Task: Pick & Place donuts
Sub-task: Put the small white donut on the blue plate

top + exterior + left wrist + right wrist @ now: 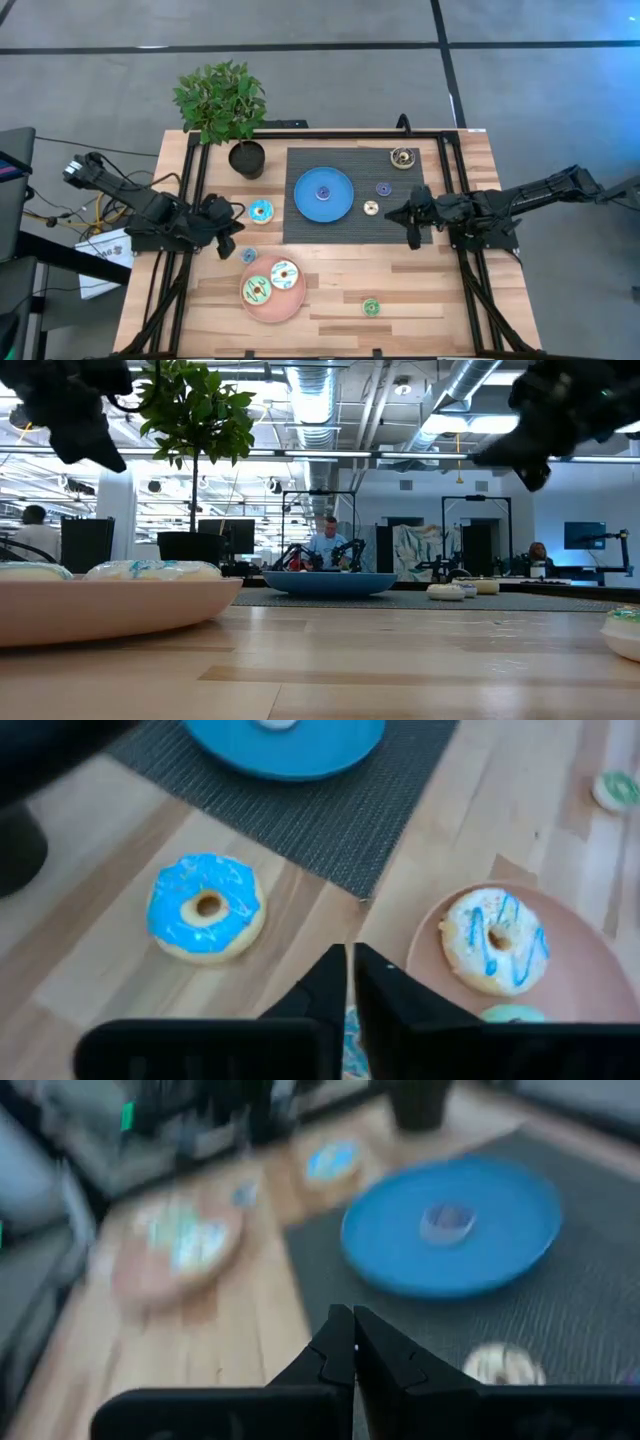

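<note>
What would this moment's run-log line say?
left end effector: shut, empty, between light blue donut and pink plate | right end effector: shut, empty, over mat | plated: white donut, green donut

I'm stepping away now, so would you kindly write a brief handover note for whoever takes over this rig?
Left claw: shut, empty, above the wood between the light blue donut and the pink plate.
Right claw: shut, empty, over the mat's right edge, by the cream mini.
Done: green donut and white donut lie on the pink plate; purple mini on the blue plate.
Left: light blue donut on the wood, dark brown donut, blue mini and cream mini on the mat, green mini on the wood near the front.
</note>
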`<act>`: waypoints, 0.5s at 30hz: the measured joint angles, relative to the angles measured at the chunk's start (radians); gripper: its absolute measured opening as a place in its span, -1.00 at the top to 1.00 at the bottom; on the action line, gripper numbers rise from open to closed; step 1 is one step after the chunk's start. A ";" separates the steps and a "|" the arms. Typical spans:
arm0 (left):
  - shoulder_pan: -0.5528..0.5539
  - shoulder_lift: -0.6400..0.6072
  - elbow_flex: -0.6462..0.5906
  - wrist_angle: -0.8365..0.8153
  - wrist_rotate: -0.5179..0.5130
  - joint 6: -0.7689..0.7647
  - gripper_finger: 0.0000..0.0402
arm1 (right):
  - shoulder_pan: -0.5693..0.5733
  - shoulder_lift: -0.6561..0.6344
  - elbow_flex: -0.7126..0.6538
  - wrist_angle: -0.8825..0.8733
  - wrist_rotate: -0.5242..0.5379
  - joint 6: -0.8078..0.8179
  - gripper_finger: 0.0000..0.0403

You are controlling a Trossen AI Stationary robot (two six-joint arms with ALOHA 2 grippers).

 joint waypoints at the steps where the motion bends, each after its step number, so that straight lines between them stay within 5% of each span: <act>1: 0.000 -0.025 -0.026 0.028 0.001 0.047 0.96 | -0.004 0.001 0.000 0.047 0.044 0.020 1.00; 8: 0.009 -0.165 -0.172 0.178 -0.021 0.459 0.99 | -0.083 0.091 0.041 0.436 0.182 -0.107 1.00; 11: 0.037 -0.178 -0.187 0.214 -0.039 0.481 0.99 | -0.127 0.188 0.153 0.358 0.192 -0.139 1.00; 15: 0.068 -0.178 -0.214 0.237 0.004 0.567 1.00 | -0.184 0.362 0.367 0.001 0.230 -0.097 1.00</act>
